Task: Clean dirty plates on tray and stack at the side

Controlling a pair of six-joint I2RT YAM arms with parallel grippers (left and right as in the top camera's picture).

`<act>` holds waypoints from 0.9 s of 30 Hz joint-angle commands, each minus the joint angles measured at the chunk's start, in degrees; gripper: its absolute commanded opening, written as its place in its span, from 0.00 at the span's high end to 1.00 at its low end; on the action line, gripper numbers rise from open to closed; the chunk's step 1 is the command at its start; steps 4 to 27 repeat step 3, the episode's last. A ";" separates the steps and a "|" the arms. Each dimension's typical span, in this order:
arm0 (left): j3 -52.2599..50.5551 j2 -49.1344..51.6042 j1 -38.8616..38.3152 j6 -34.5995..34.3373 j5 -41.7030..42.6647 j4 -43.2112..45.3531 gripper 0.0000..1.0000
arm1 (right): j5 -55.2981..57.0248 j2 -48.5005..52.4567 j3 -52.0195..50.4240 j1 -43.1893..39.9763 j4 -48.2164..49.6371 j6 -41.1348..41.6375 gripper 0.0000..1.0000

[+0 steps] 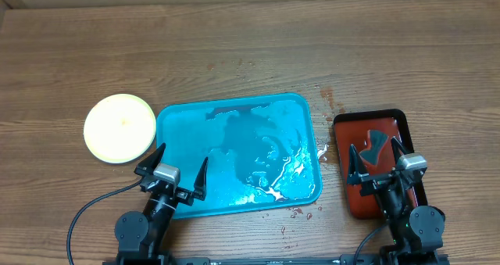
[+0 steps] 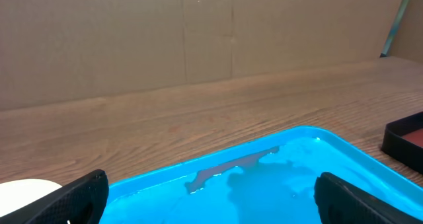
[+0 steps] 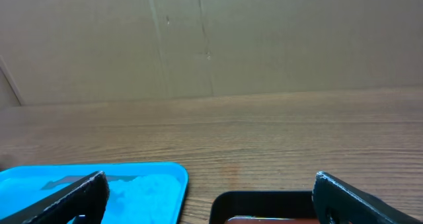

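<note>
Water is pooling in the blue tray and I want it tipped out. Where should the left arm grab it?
Grip the raised rim along the near long edge of the tray, toward its left corner, coming from the robot's side. That lip is likely thin enough to straddle, and the open left end effector hangs right there.

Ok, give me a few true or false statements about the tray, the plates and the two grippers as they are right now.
1. The turquoise tray has no plates on it. True.
2. The lime-rimmed plate lies to the right of the turquoise tray. False: it lies to its left, off the tray.
3. The left gripper holds a plate. False: it is open and empty.
4. The right gripper is open over the dark red tray. True.
</note>
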 commanded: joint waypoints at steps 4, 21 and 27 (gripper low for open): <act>-0.20 -0.52 -0.26 -0.70 0.39 -0.09 0.00 | 0.74 -0.46 -0.59 0.22 0.24 -0.15 0.00; -0.20 -0.52 -0.26 -0.70 0.39 -0.09 0.00 | 0.74 -0.46 -0.59 0.22 0.24 -0.15 0.00; -0.20 -0.52 -0.26 -0.70 0.39 -0.09 0.00 | 0.74 -0.46 -0.59 0.22 0.24 -0.15 0.00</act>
